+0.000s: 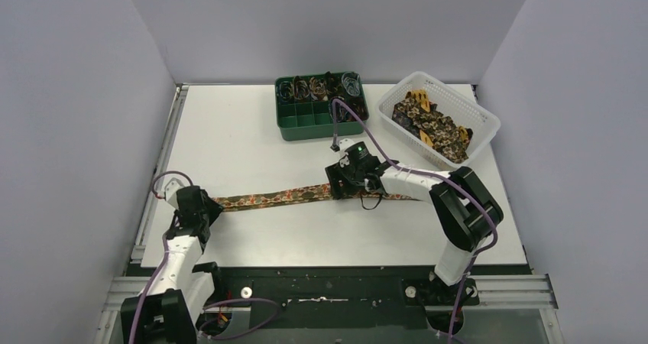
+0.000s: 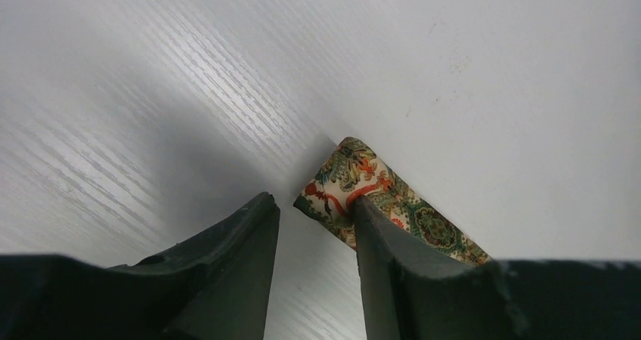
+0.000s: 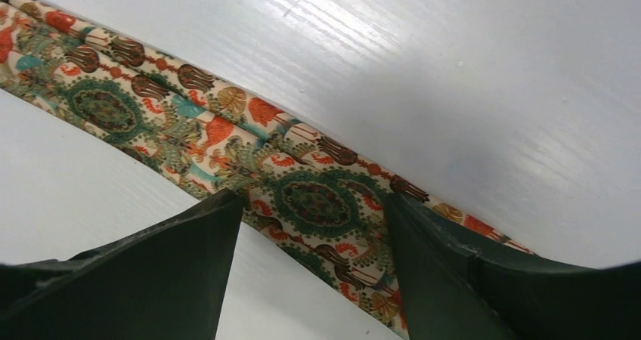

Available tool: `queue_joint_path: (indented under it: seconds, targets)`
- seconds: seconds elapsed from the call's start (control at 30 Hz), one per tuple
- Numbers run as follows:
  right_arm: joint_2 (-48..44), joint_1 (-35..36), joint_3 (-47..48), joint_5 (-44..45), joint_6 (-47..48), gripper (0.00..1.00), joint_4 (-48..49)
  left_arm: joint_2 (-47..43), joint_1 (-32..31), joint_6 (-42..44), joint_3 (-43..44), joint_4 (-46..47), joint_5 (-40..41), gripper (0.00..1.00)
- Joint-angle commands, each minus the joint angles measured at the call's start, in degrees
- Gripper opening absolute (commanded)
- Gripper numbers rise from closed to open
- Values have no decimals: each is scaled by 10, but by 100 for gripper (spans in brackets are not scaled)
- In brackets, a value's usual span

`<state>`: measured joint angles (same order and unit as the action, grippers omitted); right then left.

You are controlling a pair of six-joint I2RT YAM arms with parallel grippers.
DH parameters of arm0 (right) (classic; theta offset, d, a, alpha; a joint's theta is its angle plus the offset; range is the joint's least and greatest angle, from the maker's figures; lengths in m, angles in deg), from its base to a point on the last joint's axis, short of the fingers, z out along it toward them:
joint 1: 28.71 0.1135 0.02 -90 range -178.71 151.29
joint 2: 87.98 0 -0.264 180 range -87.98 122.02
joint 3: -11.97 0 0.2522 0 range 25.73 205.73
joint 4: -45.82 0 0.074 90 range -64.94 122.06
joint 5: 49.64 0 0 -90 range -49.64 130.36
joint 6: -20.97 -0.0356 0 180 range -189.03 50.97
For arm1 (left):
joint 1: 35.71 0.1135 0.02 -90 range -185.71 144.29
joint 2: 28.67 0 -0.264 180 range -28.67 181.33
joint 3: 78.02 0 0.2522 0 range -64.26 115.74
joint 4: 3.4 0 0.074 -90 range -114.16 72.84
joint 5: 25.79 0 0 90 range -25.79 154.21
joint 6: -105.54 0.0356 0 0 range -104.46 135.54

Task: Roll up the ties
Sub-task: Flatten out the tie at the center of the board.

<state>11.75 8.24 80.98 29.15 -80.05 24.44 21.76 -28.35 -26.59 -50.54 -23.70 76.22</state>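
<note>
I see my two arms (image 1: 458,206) in black and white segments, purple cables looping along them, with matte black fingers (image 3: 446,272).

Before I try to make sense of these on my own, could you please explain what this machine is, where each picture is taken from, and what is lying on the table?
These are two robot arms bolted at the near edge of a white table. The wide picture looks down from above and behind them; the other two come from a small camera on each wrist, so the dark shapes at the bottom are that arm's own fingers.

A patterned tie lies flat between the arms. The left pincer stands open at the tie's narrow tip, one finger resting on the cloth. The right pincer stands open, straddling the wider part. Neither grips anything.

At the back sit a green tray with compartments, some holding coils, and a white basket holding more ties.
</note>
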Motion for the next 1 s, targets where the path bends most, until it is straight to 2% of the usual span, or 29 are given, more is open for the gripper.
queue_joint_path:
  seconds: [0.0, 0.27, 0.4, 0.5, 0.6, 0.77, 0.9, 0.97]
  targets:
    - [-29, -14, -11, 23, -4, 71, -2, 17, 42, 15, 10, 79, -66, 37]
    - [-43, -16, -34, 33, -12, 71, -9, 71, 83, 37, 7, 114, -119, 33]
    - [-51, -16, -27, 23, -7, 71, -18, 64, 93, 37, 4, 135, -165, 35]
    - [-60, -19, -17, 43, 2, 73, -35, 33, 93, 34, -2, 151, -184, 49]
    - [-63, -20, -5, 89, 10, 73, -57, 41, 94, 31, 1, 173, -228, 58]
    - [-72, -21, -7, 134, 14, 73, -65, 93, 94, 33, 1, 202, -271, 58]
    - [-84, -21, -4, 94, 5, 73, -67, 124, 93, 58, 23, 162, -269, 56]
    - [-104, -21, -5, 67, 1, 74, -60, 127, 93, 62, 26, 147, -252, 52]
